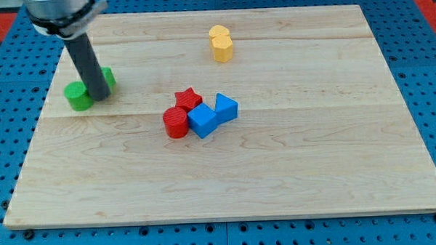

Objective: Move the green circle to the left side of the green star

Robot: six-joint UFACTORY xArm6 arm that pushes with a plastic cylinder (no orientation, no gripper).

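Note:
The green circle (77,96) lies near the board's left edge. The green star (108,79) is just to its upper right, mostly hidden behind my rod. My tip (98,95) rests on the board between the two green blocks, touching or nearly touching both. The circle is to the left of and slightly below the star.
A red star (189,99), a red cylinder (176,123) and two blue blocks (203,120) (226,108) cluster at the board's middle. Two yellow blocks (220,44) sit stacked close together near the top centre. The wooden board (278,171) lies on a blue pegboard.

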